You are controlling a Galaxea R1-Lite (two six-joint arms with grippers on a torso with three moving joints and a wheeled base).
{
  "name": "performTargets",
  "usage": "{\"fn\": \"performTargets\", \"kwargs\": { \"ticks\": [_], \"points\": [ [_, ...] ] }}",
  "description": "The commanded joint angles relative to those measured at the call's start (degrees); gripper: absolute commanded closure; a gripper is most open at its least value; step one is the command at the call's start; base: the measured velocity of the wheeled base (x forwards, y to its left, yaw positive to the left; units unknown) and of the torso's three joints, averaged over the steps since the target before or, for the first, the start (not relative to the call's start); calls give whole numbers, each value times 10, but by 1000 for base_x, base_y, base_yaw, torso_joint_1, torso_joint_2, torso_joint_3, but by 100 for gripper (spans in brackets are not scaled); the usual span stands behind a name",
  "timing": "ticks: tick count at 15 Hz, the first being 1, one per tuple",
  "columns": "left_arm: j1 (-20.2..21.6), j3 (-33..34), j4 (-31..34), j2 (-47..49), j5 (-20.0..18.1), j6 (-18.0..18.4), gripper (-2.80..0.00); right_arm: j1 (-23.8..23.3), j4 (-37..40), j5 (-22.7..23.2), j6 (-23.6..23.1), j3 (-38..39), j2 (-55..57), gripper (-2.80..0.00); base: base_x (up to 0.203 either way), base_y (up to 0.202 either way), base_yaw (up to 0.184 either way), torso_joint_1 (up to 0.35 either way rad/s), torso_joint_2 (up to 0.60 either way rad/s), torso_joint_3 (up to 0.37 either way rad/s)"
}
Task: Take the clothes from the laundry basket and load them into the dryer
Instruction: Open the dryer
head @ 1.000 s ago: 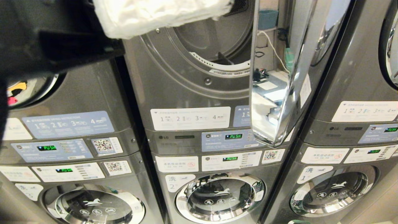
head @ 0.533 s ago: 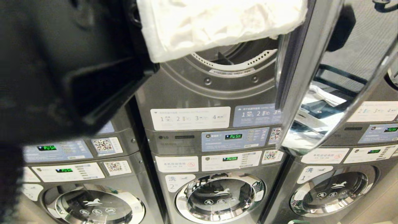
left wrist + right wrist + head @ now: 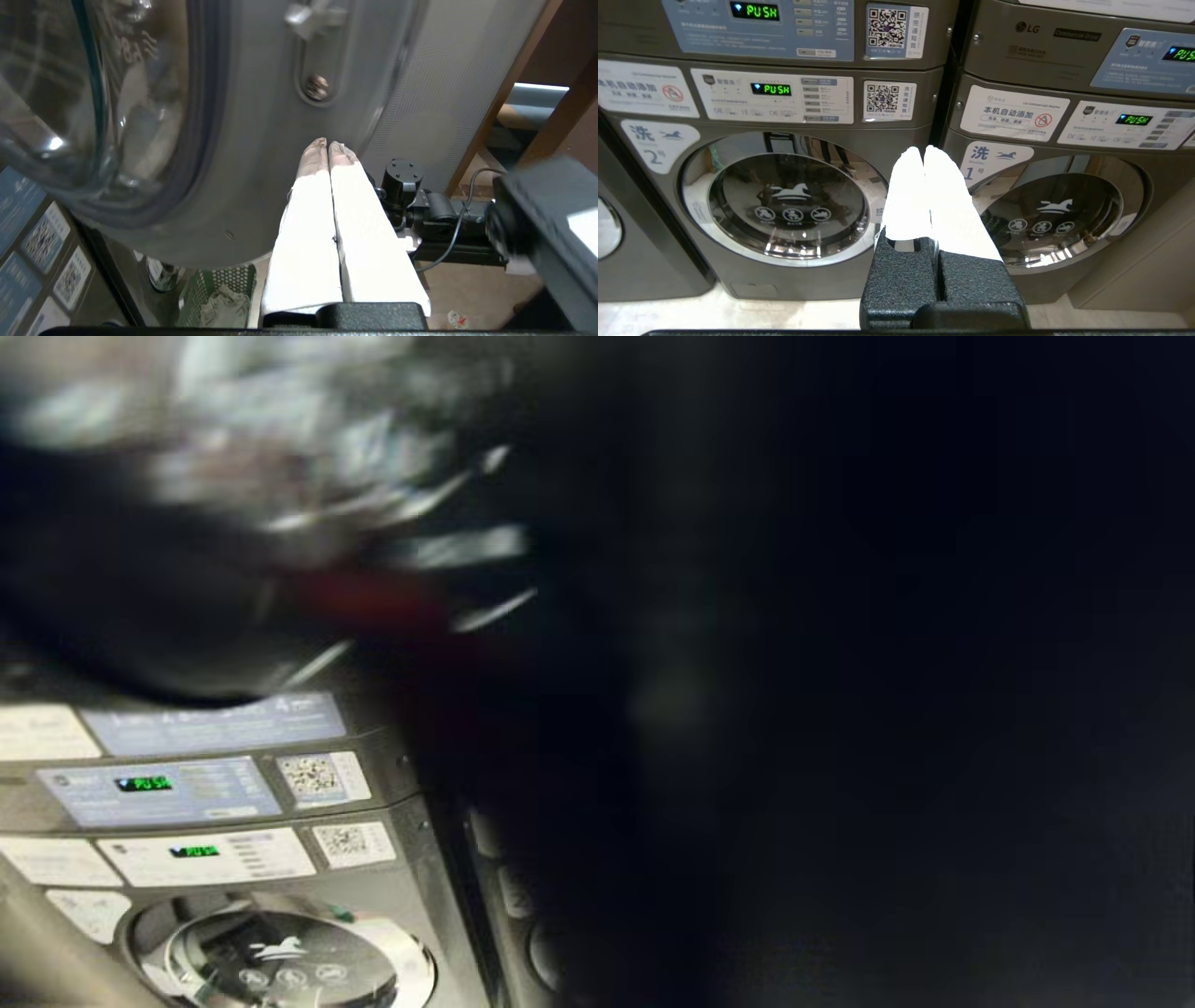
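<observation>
My left gripper (image 3: 328,145) is shut with nothing between its white-wrapped fingers. Its tips are close to the grey inner face of the dryer door (image 3: 261,116), beside the door's glass bowl (image 3: 70,93) and below its latch (image 3: 315,18). Whether they touch the door I cannot tell. The green laundry basket (image 3: 233,280) stands on the floor far below, with a pale garment (image 3: 226,305) in it. In the head view the left arm (image 3: 840,663) is a dark blur hiding the dryer opening. My right gripper (image 3: 923,151) is shut and empty, parked low before the bottom washers.
The left-hand machine's control panels (image 3: 159,789) and lower round door (image 3: 280,957) show in the head view. Two lower washer doors (image 3: 784,200) (image 3: 1059,210) face the right wrist. Part of the robot's black right arm with a cable (image 3: 444,214) is held above the floor.
The left arm and its white-wrapped gripper swept rightward across the head view and now block most of it. The dryer opening and mirrored door have dropped out of sight there.
</observation>
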Motion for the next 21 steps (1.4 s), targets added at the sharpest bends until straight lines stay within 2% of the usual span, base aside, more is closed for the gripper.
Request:
{"fn": "performTargets", "kwargs": {
  "ticks": [1,4,6,10,12,15,17,19,21],
  "points": [
    [-9,-41,-1,59,-2,6,0,0,0,0,1,0,0,0,0,0,0,0,0,0],
    [-36,-150,-2,148,-2,15,0,0,0,-4,5,1,0,0,0,0,0,0,0,0],
    [-53,-189,-2,182,13,20,0,0,-2,-9,13,1,0,0,0,0,0,0,0,0],
    [-52,-175,-2,154,98,17,0,0,-5,-12,25,2,0,0,0,0,0,0,0,0],
    [-49,-158,-2,140,115,16,0,0,-4,-12,25,2,0,0,0,0,0,0,0,0],
    [-47,-158,-3,150,119,19,0,0,-5,-13,25,2,1,0,0,0,0,0,0,0],
    [-37,-158,-3,154,143,19,0,0,-10,-15,24,2,1,0,0,0,0,0,0,0],
    [-5,-150,-2,154,194,20,0,0,-36,-15,19,-11,0,0,0,0,0,0,0,0],
    [39,-119,-2,148,252,25,0,0,-47,-4,5,-59,1,0,0,0,0,0,0,0]
  ]
}}
